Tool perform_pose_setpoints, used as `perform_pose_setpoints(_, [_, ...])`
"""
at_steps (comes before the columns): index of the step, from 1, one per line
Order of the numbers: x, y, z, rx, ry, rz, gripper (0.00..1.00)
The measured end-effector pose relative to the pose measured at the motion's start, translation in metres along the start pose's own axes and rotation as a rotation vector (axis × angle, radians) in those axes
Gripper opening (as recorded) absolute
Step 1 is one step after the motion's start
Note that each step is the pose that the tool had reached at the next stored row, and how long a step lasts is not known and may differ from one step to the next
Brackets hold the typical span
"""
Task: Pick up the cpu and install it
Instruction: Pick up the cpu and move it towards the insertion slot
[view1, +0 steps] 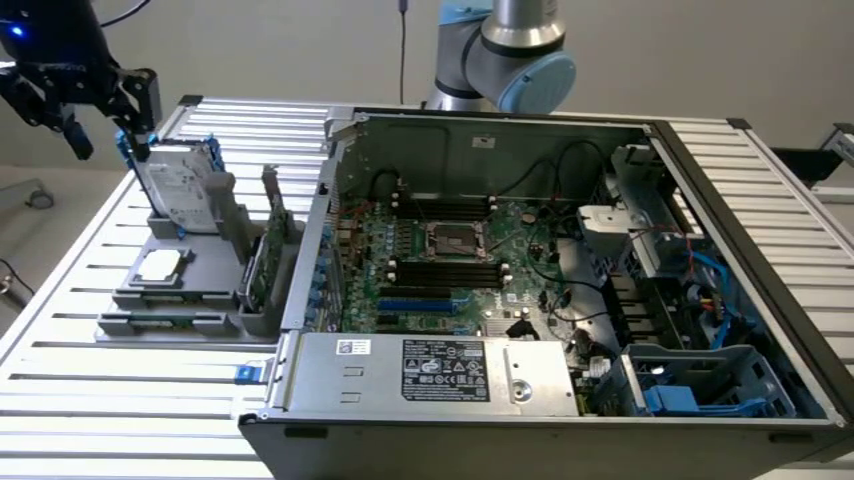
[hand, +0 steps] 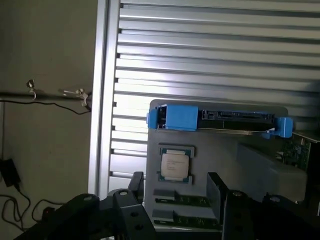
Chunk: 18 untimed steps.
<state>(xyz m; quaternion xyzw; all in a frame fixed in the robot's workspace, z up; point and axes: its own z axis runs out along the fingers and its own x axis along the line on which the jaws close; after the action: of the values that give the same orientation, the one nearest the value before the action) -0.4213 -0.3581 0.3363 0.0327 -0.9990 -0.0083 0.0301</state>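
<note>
The cpu (view1: 160, 265) (hand: 174, 165) lies flat, silvery top up, in a square pocket of a grey holder (view1: 147, 298) (hand: 240, 170) on the slatted table (view1: 80, 400) (hand: 210, 50), at the exterior view's left and well apart from the open case (view1: 467, 150). Nothing touches it. Just beside its pocket, on the side farther from the exterior camera, a hard drive (view1: 180, 185) (hand: 220, 120) with a blue frame stands upright in the same holder. On the nearer side, narrow green sticks (view1: 167, 322) (hand: 182, 201) lie in slots. A green card (view1: 274, 250) stands on edge at the holder's side facing the case. The gripper (view1: 104, 125) (hand: 175, 179) hangs in the air above the holder, higher than the top of the drive, and holds nothing. Its black fingers (hand: 136, 182) stand spread wide; in the wrist view the cpu shows in the gap between them, far below. In the case the motherboard (view1: 494, 270) lies exposed, with the square metal-framed socket (view1: 451, 238) near its middle, its centre dark. A silver power supply (view1: 441, 370) with a black label sits along the case's near edge, and blue plastic bays (view1: 707, 385) fill the corner at the exterior view's right. The arm (view1: 514, 50) rises behind the case.
</note>
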Motion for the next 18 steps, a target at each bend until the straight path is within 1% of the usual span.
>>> perform_pose_setpoints(1, [0.0, -0.0005, 0.0018, -0.0001, -0.0001, 0.0, 0.65])
perform_pose_setpoints(3, [0.001, -0.0022, 0.0054, 0.0, 0.0, 0.0, 0.65])
perform_pose_setpoints(8, [0.002, -0.0105, 0.0144, 0.0, 0.0001, 0.0, 0.65])
perform_pose_setpoints(10, [0.002, -0.0171, 0.018, 0.0, 0.0, 0.0, 0.65])
perform_pose_setpoints(15, [0.003, -0.0392, 0.0268, -0.0001, 0.0004, 0.0, 0.65])
perform_pose_setpoints(18, [0.003, -0.0476, 0.0321, 0.0001, 0.0006, -0.002, 0.65])
